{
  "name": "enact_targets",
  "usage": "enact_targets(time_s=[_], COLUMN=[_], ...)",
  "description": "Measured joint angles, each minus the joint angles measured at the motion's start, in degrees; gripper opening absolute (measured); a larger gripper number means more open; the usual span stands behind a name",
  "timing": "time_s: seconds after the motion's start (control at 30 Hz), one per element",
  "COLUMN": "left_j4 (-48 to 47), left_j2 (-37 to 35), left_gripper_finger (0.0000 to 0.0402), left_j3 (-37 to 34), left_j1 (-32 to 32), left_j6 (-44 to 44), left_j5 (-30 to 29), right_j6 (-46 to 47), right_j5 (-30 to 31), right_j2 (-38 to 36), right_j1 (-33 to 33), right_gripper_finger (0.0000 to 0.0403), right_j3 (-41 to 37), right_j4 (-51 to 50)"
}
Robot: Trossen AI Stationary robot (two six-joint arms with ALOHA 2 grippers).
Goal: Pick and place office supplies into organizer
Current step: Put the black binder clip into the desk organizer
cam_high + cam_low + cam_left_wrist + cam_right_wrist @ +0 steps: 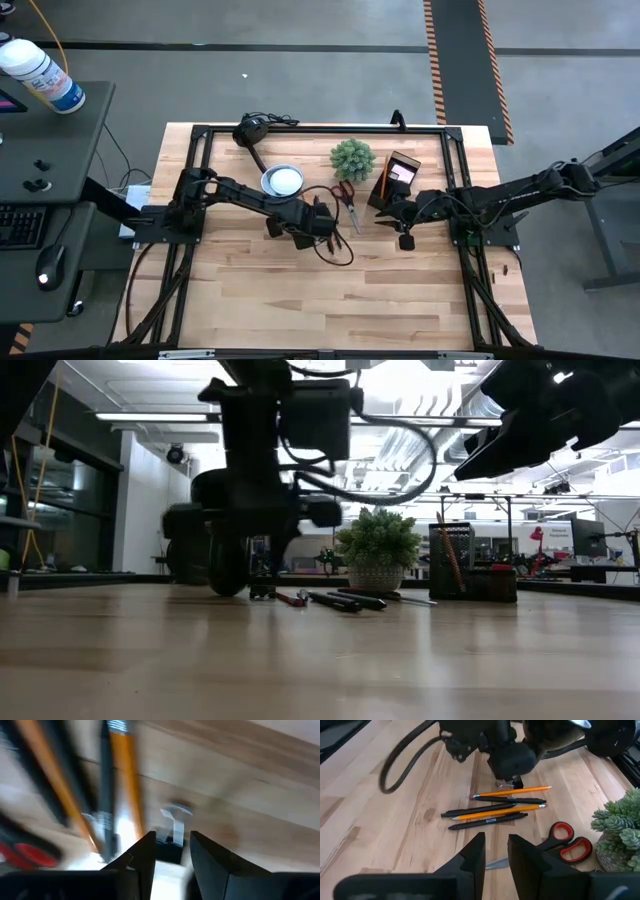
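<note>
1. Low view, nearest first: bare wooden table (320, 660) fills the foreground; beyond it the left gripper (262, 588) reaches down to the tabletop just beside a loose row of pens and pencils (335, 600).
2. Left wrist view: the left gripper's two dark fingers (142, 857) stand slightly apart, a small black binder clip (170, 842) with silver wire handles between their tips; whether they touch it cannot be told. Orange pencils (125, 775) and a dark pen (105, 780) lie just beyond.
3. Right wrist view: the right gripper (496, 852) hovers above the table, jaws narrowly parted and holding nothing, facing two orange pencils (512, 792) and three black pens (487, 821); red-handled scissors (567, 840) lie at about four o'clock from them, beside the green plant (620, 830).
4. High view: the black organizer (395, 180) stands at about three o'clock from the plant (352, 158), an orange pencil upright inside it and a pink pad (402, 174) on top.
5. Farther back, the desk lamp's round white head (282, 181) sits at nine o'clock from the scissors (346, 198).
</note>
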Motion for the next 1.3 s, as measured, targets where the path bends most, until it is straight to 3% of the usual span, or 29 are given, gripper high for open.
enact_targets(time_s=[0.47, 1.3], left_j4=[-2.62, -1.41], left_j2=[0.28, 2.03], left_gripper_finger=[0.0106, 0.0106], left_j3=[-0.04, 0.18], left_j1=[0.44, 2.27], left_j6=[-3.63, -2.11], left_j5=[3.51, 8.62], right_j6=[-0.04, -0.07], right_j5=[0.41, 0.92], right_j2=[0.0, 0.0], right_j1=[0.02, 0.02], right_gripper_finger=[0.0074, 0.0074], right_j3=[0.01, 0.01], right_j4=[0.0, -0.03])
